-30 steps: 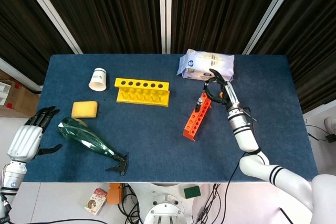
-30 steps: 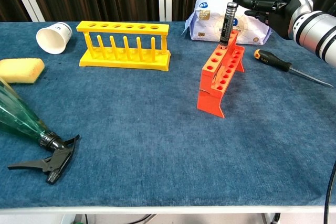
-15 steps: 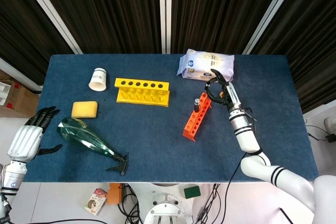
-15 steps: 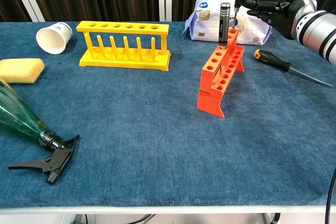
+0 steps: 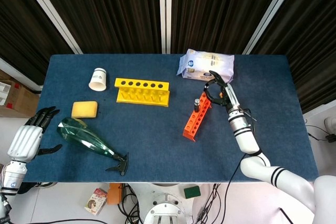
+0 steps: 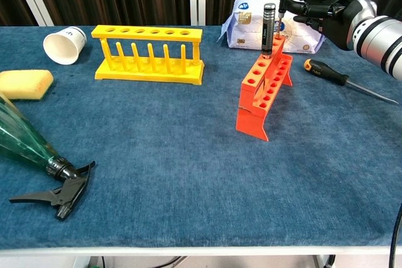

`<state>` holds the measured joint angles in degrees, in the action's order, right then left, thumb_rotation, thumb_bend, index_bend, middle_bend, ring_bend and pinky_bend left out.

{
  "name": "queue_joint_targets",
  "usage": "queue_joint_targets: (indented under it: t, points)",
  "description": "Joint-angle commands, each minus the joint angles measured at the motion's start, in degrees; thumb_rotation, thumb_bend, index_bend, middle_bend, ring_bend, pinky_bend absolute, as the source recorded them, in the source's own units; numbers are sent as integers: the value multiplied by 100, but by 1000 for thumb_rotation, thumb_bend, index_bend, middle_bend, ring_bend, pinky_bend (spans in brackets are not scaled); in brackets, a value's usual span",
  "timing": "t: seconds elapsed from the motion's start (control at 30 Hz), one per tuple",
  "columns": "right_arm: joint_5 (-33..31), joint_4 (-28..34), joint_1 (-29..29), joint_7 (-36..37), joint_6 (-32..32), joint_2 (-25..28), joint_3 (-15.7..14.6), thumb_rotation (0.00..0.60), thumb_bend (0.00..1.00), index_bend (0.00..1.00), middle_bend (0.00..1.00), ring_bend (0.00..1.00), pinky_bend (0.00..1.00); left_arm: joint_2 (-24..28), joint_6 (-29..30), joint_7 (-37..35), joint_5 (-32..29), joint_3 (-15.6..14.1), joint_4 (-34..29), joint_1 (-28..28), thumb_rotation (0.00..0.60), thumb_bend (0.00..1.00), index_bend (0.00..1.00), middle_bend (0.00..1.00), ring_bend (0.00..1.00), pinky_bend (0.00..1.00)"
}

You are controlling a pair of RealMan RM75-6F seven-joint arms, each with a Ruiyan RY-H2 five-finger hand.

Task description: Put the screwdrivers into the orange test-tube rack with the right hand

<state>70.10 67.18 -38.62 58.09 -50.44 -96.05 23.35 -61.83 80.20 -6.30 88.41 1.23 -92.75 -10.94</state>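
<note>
The blue table point(image 6: 188, 174) carried the orange test-tube rack point(image 6: 264, 92) near its middle, where one black-handled screwdriver point(image 6: 269, 29) stood upright in a far-end hole, while the orange-and-black screwdriver point(image 6: 342, 80) lay flat just to the rack's right. My right hand point(image 6: 323, 7) hovered beside the standing handle, fingers curled and holding a second black-handled screwdriver upright, its tip at a rack hole. My left hand point(image 5: 31, 135) hung idle off the table's corner, fingers apart. I judged the first insertion done; the next move called for finishing the second screwdriver's insertion and releasing its handle.
</note>
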Motion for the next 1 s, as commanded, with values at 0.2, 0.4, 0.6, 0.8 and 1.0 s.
queue_joint_targets:
  t: [0.2,0.4,0.6,0.8,1.0]
  points:
    - [-29,6,0,-73,26,-7,-20,600,403,693,71,0,0,7,11,-16,-1,2,6,5,600,58,125,85,63,239]
    - [40,-26,13,-9,59,5,-72,600,354,435,51,0,0,6,23,-22,8,1,12,9,600,58,125,86,63,239]
    - [270,-7,47,149,-104,61,-118,600,155,42,4,0,0,2,13,-6,8,0,7,3,600,58,125,86,63,239]
    - [397,84,98,357,-218,175,-138,600,111,0,0,0,0,-1,11,21,12,-3,-3,2,600,58,125,86,63,239]
    - [601,300,206,511,-538,347,-153,600,112,0,0,0,0,-3,32,35,18,-3,-10,12,600,59,125,85,63,239]
